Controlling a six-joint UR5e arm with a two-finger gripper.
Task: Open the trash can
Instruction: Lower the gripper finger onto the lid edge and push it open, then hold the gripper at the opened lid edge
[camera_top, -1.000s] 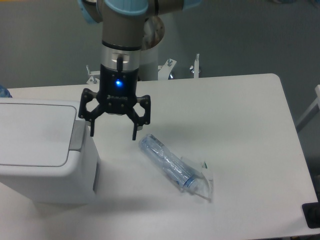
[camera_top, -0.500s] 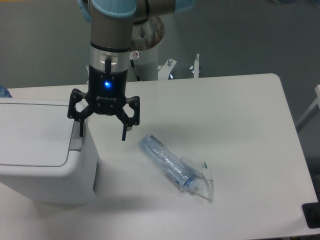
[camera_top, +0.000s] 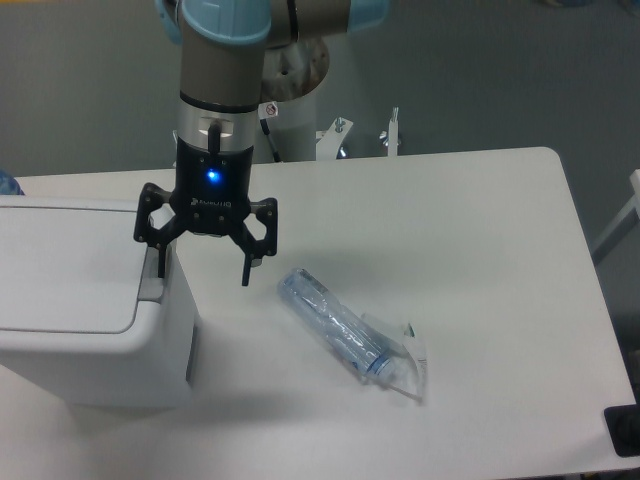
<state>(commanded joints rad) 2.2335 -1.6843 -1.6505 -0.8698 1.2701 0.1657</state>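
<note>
Bottle (camera_top: 345, 335), crushed and clear, lies on the counter (camera_top: 480, 250) nearest the camera. Left of it stands the white trash can (camera_top: 80, 300), lid shut. Farther back the end effector (camera_top: 203, 268) hangs spread wide and empty, one finger over the can's grey tab (camera_top: 153, 275).

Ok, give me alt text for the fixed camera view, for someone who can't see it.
An open gripper hangs with one finger over the grey push tab of a closed white trash can. A crushed clear bottle lies on the white table beside it.
</note>
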